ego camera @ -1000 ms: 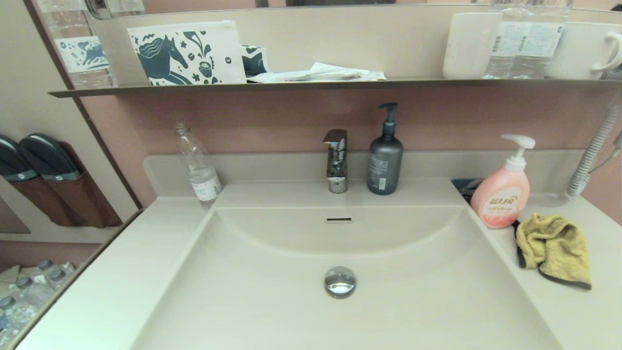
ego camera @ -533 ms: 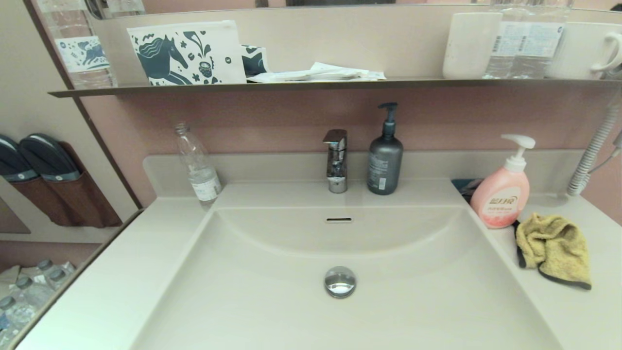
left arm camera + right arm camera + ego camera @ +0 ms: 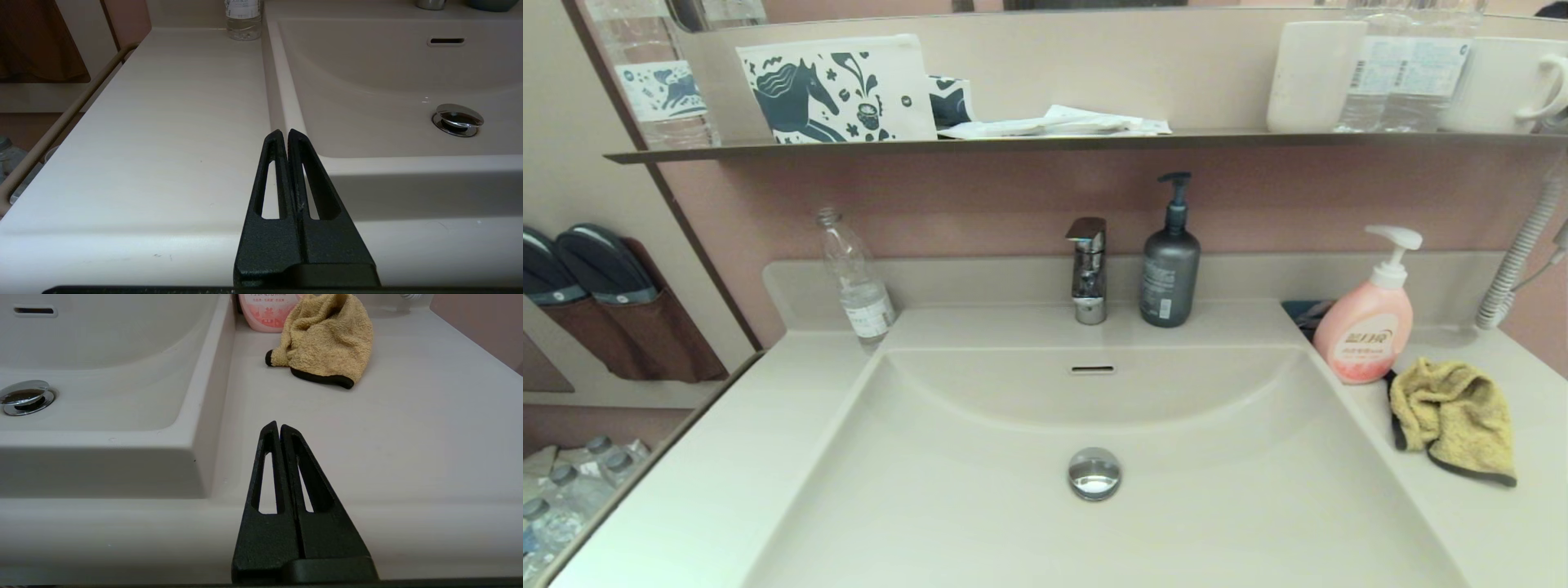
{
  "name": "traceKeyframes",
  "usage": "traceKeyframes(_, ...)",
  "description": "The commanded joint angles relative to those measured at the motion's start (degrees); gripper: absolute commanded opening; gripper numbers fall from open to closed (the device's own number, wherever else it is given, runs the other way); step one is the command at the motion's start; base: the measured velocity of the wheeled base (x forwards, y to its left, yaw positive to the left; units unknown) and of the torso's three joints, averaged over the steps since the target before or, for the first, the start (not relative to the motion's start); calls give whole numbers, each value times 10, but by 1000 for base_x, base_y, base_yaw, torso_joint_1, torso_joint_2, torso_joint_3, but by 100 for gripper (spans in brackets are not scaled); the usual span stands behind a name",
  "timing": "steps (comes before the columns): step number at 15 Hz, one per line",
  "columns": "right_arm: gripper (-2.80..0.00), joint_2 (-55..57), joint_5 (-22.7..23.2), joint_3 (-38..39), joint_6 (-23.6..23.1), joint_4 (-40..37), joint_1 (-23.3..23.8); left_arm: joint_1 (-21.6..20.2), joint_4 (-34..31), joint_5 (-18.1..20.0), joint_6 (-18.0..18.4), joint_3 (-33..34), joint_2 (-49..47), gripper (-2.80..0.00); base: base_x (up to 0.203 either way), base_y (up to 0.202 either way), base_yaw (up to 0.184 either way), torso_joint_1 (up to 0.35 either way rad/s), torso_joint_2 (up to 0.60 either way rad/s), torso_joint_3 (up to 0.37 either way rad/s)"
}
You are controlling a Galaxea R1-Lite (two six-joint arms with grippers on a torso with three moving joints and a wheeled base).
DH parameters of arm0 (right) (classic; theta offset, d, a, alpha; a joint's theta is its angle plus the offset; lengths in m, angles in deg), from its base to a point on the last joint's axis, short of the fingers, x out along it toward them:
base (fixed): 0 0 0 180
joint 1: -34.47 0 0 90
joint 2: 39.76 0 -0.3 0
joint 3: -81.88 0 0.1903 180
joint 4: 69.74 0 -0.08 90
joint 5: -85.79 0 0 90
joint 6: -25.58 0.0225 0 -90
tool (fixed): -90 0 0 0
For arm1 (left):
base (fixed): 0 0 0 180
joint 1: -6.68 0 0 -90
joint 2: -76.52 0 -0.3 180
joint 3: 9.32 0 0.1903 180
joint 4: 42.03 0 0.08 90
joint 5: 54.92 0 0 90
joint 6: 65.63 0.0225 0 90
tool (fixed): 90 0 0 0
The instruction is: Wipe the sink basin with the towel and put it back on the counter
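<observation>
The mustard-yellow towel with dark edging lies crumpled on the counter to the right of the sink basin, beside the pink soap bottle. The basin holds a chrome drain plug and a slot overflow. Neither arm shows in the head view. My right gripper is shut and empty, low at the counter's front edge, well short of the towel. At the front edge left of the basin my left gripper is also shut with nothing in it.
A pink pump soap bottle stands just behind the towel. A grey pump bottle and chrome faucet stand behind the basin, a clear plastic bottle at the back left. A dark wall shelf runs above.
</observation>
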Motion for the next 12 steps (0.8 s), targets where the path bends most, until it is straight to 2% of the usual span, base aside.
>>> traceKeyframes(1, -280, 0, 0, 1, 0, 1, 0, 0, 0, 0, 0, 0, 0, -280, 0, 0, 0, 0, 0, 0)
traceKeyframes(12, -280, 0, -2, 1, 5, 1, 0, 0, 0, 0, 0, 0, 0, -280, 0, 0, 0, 0, 0, 0)
